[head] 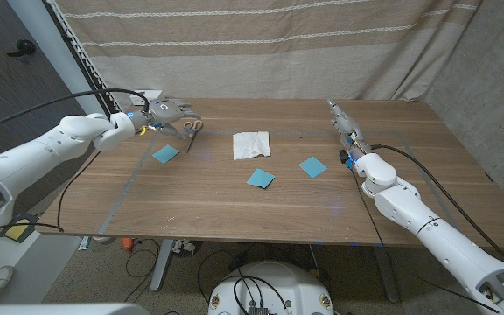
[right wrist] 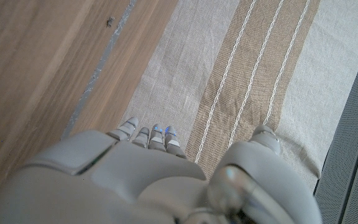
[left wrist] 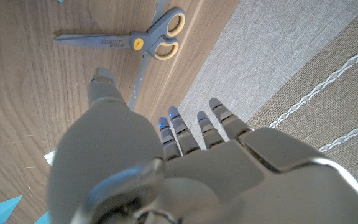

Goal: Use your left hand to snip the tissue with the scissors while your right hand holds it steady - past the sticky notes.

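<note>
Surface (head: 234, 197) of brown wood fills most of the head view, with a striped beige curtain (head: 261, 44) hanging behind its far edge.

Left arm (head: 33, 157) reaches in over the left end of the surface, white-shelled with a black cable along it. Right arm (head: 427, 219) runs up the right side in the same way.

Left hand (head: 169, 116) hovers near the far-left part of the surface, just above the scissors (head: 192, 129). In the left wrist view its fingers (left wrist: 197, 127) are spread and straight, and the hand (left wrist: 166, 168) holds nothing; the scissors (left wrist: 132, 38) lie flat on the wood beyond the fingertips, blades closed, grey with tan handle loops, apart from the hand.

Right hand (head: 346, 131) hovers well above the surface near the right end, fingers pointing toward the far edge. In the right wrist view the hand (right wrist: 148, 174) grips nothing and its fingers (right wrist: 151, 137) lie straight, close side by side.

Tissue (head: 251, 145), white and folded roughly square, lies at the middle of the surface, between the two hands and well apart from both.

Three blue sticky notes lie flat: one (head: 165, 154) near the scissors, one (head: 260, 178) just in front of the tissue, one (head: 312, 166) toward the right hand.
</note>
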Robot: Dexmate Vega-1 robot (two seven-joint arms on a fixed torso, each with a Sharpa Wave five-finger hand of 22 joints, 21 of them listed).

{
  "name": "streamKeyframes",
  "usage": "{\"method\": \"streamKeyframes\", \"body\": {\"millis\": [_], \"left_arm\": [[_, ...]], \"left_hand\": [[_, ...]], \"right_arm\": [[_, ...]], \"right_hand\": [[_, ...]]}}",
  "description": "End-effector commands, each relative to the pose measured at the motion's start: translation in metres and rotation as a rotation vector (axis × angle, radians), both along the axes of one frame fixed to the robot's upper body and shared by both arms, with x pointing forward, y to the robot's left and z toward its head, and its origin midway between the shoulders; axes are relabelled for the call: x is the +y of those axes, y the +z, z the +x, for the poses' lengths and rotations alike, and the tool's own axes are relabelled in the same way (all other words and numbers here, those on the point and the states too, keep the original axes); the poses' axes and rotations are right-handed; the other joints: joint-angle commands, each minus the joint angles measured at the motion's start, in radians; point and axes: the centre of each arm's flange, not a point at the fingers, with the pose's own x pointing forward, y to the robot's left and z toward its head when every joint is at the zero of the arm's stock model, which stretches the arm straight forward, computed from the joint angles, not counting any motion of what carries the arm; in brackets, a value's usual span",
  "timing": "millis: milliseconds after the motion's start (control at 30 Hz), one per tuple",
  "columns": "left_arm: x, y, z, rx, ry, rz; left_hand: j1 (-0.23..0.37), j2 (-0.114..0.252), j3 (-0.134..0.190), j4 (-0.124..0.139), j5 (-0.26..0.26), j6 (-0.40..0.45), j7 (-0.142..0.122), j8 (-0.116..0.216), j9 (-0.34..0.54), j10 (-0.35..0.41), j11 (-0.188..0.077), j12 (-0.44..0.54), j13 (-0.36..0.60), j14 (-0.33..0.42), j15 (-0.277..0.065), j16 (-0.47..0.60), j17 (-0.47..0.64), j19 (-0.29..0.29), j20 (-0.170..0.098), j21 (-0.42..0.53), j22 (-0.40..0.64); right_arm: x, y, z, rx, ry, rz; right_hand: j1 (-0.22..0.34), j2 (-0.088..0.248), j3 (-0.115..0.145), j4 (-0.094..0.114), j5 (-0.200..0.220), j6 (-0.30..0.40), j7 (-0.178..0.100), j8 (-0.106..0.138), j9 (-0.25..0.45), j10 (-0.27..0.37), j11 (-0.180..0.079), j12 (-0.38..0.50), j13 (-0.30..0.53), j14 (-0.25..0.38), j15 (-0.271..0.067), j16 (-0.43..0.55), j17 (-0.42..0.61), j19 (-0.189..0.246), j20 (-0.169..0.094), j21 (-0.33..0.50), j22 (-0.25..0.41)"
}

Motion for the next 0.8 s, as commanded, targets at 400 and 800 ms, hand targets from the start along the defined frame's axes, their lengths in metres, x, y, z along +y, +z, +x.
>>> {"method": "streamKeyframes", "body": {"millis": [400, 800], "left_arm": [[-0.0031, -0.0056, 0.0136, 0.007, -0.006, 0.059], [-0.0050, -0.0083, 0.0176, 0.004, -0.006, 0.091]], "left_hand": [[0.037, 0.007, 0.011, -0.007, 0.009, 0.001, -0.013, 0.005, 0.010, -0.039, -0.001, -0.016, -0.003, -0.003, -0.179, 0.005, 0.002, -0.011, -0.155, 0.005, 0.002], [0.075, 0.019, 0.027, -0.012, 0.007, -0.002, -0.015, 0.007, 0.014, -0.043, -0.001, -0.014, -0.005, -0.005, -0.180, 0.005, 0.002, -0.013, -0.156, 0.006, 0.001]], "right_arm": [[0.0056, 0.0004, 0.0007, 0.003, -0.008, 0.001], [0.0040, 0.0010, -0.0016, 0.003, -0.018, -0.001]], "right_hand": [[0.002, 0.008, -0.010, 0.001, 0.004, 0.002, -0.001, -0.001, 0.003, -0.001, 0.000, 0.003, 0.005, -0.007, -0.009, 0.002, 0.003, -0.003, 0.007, -0.001, 0.002], [0.002, 0.009, -0.012, 0.001, 0.004, 0.003, -0.002, -0.001, 0.003, -0.001, -0.002, 0.003, 0.005, -0.006, -0.010, 0.002, 0.003, -0.003, 0.008, -0.001, 0.002]]}}
